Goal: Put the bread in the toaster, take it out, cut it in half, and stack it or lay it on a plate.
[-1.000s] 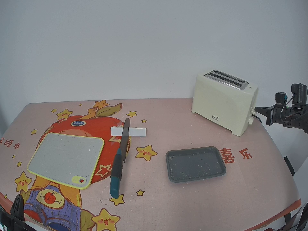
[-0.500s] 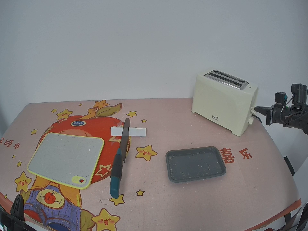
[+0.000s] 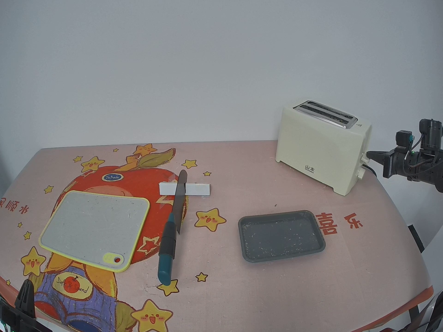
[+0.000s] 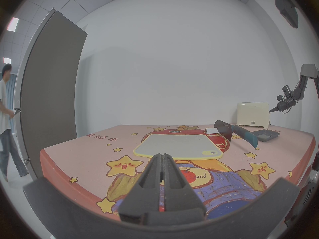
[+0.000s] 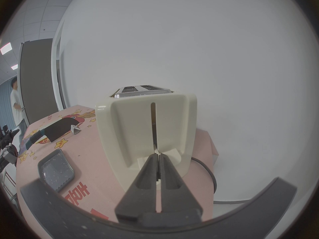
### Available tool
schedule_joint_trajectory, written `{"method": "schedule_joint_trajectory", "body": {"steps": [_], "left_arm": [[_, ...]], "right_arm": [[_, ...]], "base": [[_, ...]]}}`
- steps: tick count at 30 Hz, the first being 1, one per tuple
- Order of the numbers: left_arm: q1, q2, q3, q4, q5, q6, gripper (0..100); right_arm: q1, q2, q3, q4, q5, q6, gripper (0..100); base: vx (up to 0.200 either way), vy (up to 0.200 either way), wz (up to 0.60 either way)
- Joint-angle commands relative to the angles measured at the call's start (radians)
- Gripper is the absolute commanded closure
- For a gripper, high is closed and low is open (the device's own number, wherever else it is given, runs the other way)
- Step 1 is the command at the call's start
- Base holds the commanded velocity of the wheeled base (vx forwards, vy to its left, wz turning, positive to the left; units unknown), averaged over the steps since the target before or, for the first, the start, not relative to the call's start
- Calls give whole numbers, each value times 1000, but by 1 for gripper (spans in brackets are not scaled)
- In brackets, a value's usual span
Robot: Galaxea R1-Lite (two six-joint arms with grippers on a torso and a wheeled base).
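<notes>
The cream toaster (image 3: 323, 146) stands at the table's back right, and its top slots show no bread from above. My right gripper (image 3: 369, 153) is shut and empty, level with the toaster's end face. In the right wrist view the right gripper (image 5: 158, 156) has its tips at the lower end of the lever slot on the toaster (image 5: 133, 133). A teal-handled knife (image 3: 171, 227) leans on a white rest (image 3: 196, 189). The grey plate (image 3: 281, 236) lies in front of the toaster. My left gripper (image 4: 162, 156) is shut and empty, low at the table's near left edge.
A grey cutting board with a yellow-green rim (image 3: 94, 229) lies at the left, beside the knife. The toaster's cord (image 5: 207, 176) runs off behind it near the table's right edge. Bare tabletop lies between knife, plate and front edge.
My right gripper has edged up very slightly beside the toaster. Nothing else has moved.
</notes>
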Motion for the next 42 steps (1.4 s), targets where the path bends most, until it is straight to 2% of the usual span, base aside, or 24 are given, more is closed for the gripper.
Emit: {"method": "schedule_joint_trajectory", "body": {"steps": [1, 14, 20, 25, 26, 28, 30, 31, 32, 33, 34, 38, 40, 41, 42], "left_arm": [[0, -2, 18, 0, 0, 0, 100], [0, -1, 18, 0, 0, 0, 100], [0, -1, 18, 0, 0, -1, 100], [0, -1, 18, 0, 0, -1, 100], [0, -2, 18, 0, 0, -1, 100], [0, -1, 18, 0, 0, -1, 100], [0, -1, 18, -2, 0, -1, 100], [0, -1, 18, -2, 0, -1, 100], [0, -1, 18, -2, 0, -1, 100], [0, -1, 18, -2, 0, -1, 100], [1, -1, 18, 0, 0, -1, 100], [0, -1, 18, 0, 0, -1, 100], [0, -1, 18, 0, 0, -1, 100], [0, -1, 18, 0, 0, -1, 100], [1, -1, 18, -2, -1, 0, 100]], "right_arm": [[-2, -9, -1, -3, 2, -1, 100], [-2, -36, 7, -5, 1, 3, 100], [-11, -116, 61, -5, -7, 9, 100], [-19, -164, 90, -3, -42, 27, 100], [-14, -188, 108, -5, -76, 45, 100], [-8, -219, 122, -5, -91, 68, 100], [-7, -254, 130, -5, -93, 102, 100], [-7, -254, 130, -5, -93, 102, 100], [-7, -276, 142, -5, -93, 131, 100], [-7, -276, 142, -5, -93, 131, 100], [-5, -326, 185, -5, -91, 200, 100], [-7, -420, 260, -5, -91, 292, 100], [-8, -423, 263, -3, -91, 296, 100], [-16, -466, 308, -5, -91, 352, 100], [-21, -490, 328, -6, -88, 372, 100]], "base": [[0, 0, 0], [0, 0, 0], [0, 0, 0], [0, 0, 0], [0, 0, 0], [0, 0, 0], [0, 0, 0], [0, 0, 0], [0, 0, 0], [0, 0, 0], [0, 0, 0], [0, 0, 0], [0, 0, 0], [0, 0, 0], [0, 0, 0]]}}
